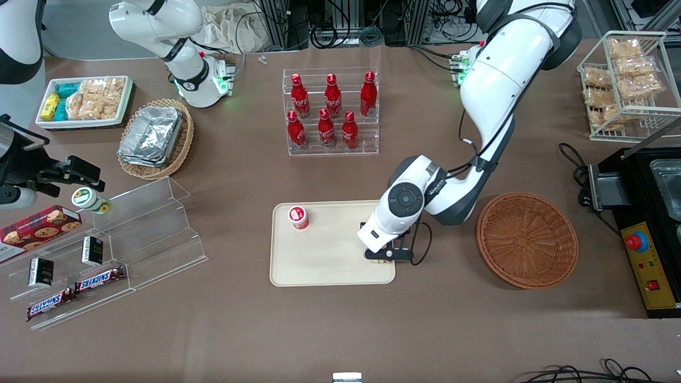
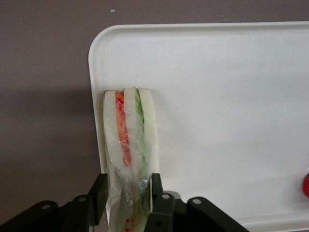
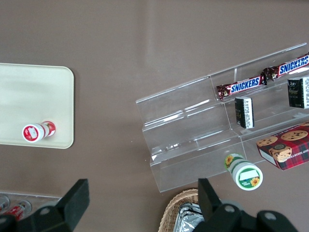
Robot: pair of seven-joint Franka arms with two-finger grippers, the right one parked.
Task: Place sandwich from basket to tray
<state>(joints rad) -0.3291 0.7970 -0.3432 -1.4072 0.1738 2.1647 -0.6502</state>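
Left-arm gripper [image 1: 388,254] low over the tray [image 1: 330,271], at the tray end nearest the basket [image 1: 526,239], fingers [image 2: 155,186] clamped on the sandwich [image 2: 128,145].

Wrist view: the wedge sits between the two fingers, one on each bread face, w/ the layered edge (orange, red, green between white slices) facing the cam. Its long axis runs straight out from the claw, lengthwise along the tray's short rim, just inside a rounded corner. Outer bread slice lies right at that rim; can't tell whether it overlaps it. Wedge looks down on or just above the tray floor; contact not certain from either view. In the front view the sandwich itself is hidden under the wrist.

Basket stands empty beside the tray, toward the working arm's end of the table. A small red-and-white cup [image 1: 298,217] stands on the tray too, well apart from the claw, toward the parked arm's end.

Judgement: carry looks done, release is what's left. Since the wedge is already in the claw and aligned w/ it, the coming move probably needs only the fingers to part and a straight lift. Risk: the wrap clings to a pad, or the wedge, so near the rim, tips onto it.
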